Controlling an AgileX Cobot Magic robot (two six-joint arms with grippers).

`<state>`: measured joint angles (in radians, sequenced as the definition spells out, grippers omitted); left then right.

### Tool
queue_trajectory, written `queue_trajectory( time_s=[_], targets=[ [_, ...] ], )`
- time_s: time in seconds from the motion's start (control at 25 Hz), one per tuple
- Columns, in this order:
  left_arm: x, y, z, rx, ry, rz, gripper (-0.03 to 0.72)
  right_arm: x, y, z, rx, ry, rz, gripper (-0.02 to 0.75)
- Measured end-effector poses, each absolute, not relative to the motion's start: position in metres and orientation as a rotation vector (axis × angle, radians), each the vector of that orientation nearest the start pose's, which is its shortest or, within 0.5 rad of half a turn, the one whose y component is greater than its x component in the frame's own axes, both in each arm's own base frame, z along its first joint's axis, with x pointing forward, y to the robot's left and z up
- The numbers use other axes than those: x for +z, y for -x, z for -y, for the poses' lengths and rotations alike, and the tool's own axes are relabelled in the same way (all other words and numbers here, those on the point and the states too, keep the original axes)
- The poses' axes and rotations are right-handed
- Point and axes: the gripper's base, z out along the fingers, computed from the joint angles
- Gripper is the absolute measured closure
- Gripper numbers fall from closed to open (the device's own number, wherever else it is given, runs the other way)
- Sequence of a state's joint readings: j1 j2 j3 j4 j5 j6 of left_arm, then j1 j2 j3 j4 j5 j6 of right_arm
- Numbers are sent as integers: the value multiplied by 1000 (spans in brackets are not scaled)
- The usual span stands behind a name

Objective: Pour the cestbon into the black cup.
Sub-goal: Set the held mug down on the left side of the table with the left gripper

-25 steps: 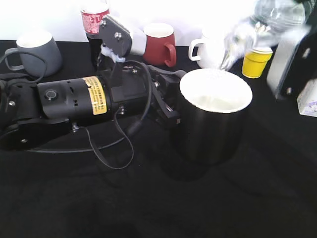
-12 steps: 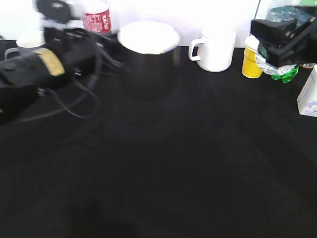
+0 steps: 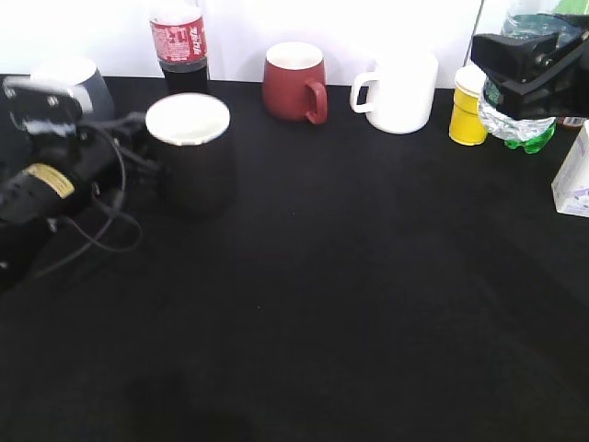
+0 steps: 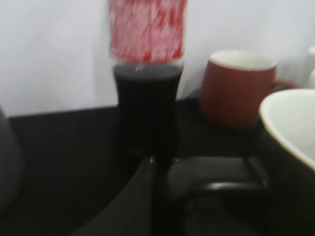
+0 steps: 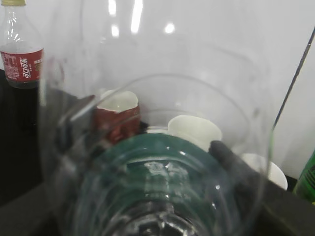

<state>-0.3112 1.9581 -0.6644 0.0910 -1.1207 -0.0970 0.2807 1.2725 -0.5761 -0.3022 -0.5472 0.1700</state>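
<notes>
The black cup (image 3: 189, 157), white inside, is upright at the left of the black table. My left gripper (image 3: 138, 133) is shut on its handle. In the left wrist view the fingers (image 4: 165, 167) close on the black loop handle, and the cup's rim (image 4: 290, 128) shows at the right edge. My right gripper (image 3: 526, 60) is at the far right, shut on the cestbon (image 3: 515, 124), a clear bottle with a dark green label. The bottle (image 5: 157, 162) fills the right wrist view between the two fingers (image 5: 152, 147).
Along the back stand a grey mug (image 3: 78, 78), a cola bottle (image 3: 179, 41), a dark red mug (image 3: 293, 83), a white mug (image 3: 400, 92) and a yellow cup (image 3: 469, 115). A white box (image 3: 572, 175) sits at the right edge.
My left arm has carried the black cup from the near middle back to the left. My right gripper has drawn the cestbon away from above the cup to the far right.
</notes>
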Motion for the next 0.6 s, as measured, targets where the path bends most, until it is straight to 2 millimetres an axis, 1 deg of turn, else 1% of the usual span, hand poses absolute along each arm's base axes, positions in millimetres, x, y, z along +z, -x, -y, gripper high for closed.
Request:
queue_trajectory(
  time_s=[0.16, 0.24, 0.32, 0.36, 0.48, 0.52, 0.6],
  targets=[
    [115, -324, 111, -341, -273, -1699, 636, 271, -248, -86, 274, 421, -1605, 248],
    [110, -325, 112, -351, -266, -1686, 634, 271, -248, -86, 274, 421, -1605, 248],
    [110, -325, 112, -355, -269, -1681, 629, 271, -248, -86, 274, 420, -1605, 248],
    [110, -325, 113, -359, -271, -1680, 609, 271, -248, -86, 274, 420, -1605, 248],
    [110, -324, 113, -364, -276, -1672, 460, 271, -248, -86, 274, 420, -1605, 248],
    [110, -324, 112, -363, -274, -1672, 435, 271, -248, -86, 274, 420, -1605, 248],
    [110, -324, 112, -362, -271, -1670, 411, 271, -248, -86, 274, 420, -1606, 248]
  ],
)
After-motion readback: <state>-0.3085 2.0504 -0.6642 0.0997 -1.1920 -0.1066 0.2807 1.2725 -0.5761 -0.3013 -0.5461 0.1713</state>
